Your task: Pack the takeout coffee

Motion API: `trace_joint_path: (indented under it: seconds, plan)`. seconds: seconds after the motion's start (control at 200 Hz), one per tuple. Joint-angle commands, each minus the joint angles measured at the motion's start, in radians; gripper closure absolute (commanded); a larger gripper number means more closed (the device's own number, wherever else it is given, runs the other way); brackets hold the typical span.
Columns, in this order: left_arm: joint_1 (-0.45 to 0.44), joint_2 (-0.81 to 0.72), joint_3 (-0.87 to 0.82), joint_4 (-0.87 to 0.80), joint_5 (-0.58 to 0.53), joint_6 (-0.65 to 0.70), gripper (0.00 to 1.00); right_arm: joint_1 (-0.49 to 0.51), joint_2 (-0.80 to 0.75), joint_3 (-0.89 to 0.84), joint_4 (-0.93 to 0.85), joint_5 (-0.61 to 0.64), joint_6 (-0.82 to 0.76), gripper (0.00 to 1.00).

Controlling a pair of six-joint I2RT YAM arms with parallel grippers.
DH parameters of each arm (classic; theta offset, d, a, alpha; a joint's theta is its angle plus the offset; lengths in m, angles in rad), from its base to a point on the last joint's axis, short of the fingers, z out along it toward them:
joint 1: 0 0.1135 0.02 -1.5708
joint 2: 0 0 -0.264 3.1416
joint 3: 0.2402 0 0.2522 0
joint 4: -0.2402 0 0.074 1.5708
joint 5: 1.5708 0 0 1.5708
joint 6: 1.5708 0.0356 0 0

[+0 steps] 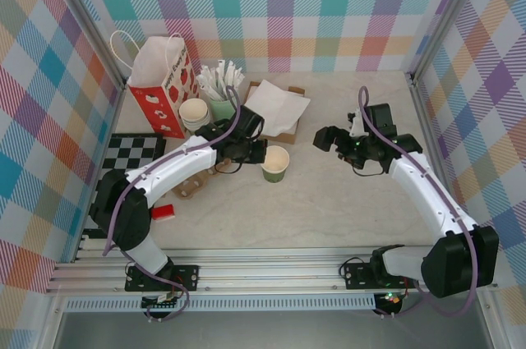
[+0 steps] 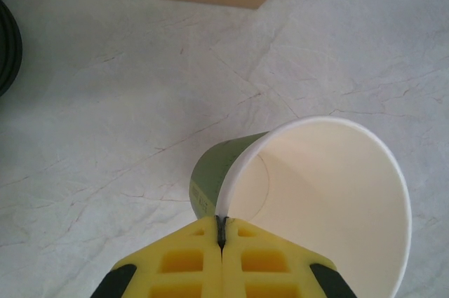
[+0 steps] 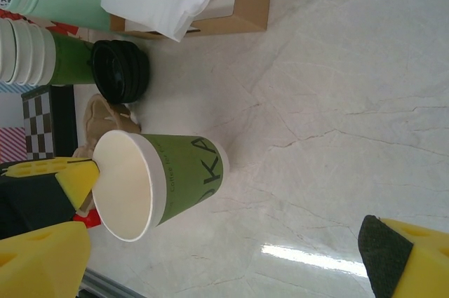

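Right wrist: left gripper [image 3: 88,170] pinches green cup [image 3: 184,172] rim, lettering seemingly "…KA"; right gripper [image 3: 224,239] wide apart.

Left gripper [image 2: 221,226] is shown pinched onto the near rim of the green cup [image 1: 276,163]; right gripper [image 1: 326,140] is held near the cup's right, jaws spread wide.
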Motion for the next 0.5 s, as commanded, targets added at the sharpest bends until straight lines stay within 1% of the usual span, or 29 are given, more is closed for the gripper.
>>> trace_joint_path:
  seconds: [0.0, 0.09, 0.325, 0.38, 0.47, 0.5]
  plan:
    - [-0.01, 0.016, -0.009, 0.02, 0.016, 0.032, 1.0, 0.013, 0.013, 0.009, -0.015, -0.01, -0.026, 0.0]
    - [-0.01, 0.019, -0.038, 0.056, 0.032, 0.034, 1.0, 0.016, 0.018, 0.01, -0.015, -0.008, -0.027, 0.0]
    - [-0.01, 0.051, -0.034, 0.048, 0.04, 0.053, 0.99, 0.021, 0.017, 0.016, -0.023, 0.0, -0.032, 0.0]
    - [-0.01, 0.053, -0.031, 0.039, 0.034, 0.06, 0.96, 0.022, 0.014, 0.018, -0.025, 0.004, -0.033, 0.0]
    - [-0.01, 0.045, -0.028, 0.024, 0.018, 0.069, 0.86, 0.023, 0.012, 0.023, -0.029, 0.011, -0.036, 0.0]
    - [-0.01, 0.039, -0.028, 0.023, 0.017, 0.069, 0.81, 0.022, 0.013, 0.028, -0.034, 0.013, -0.039, 0.0]
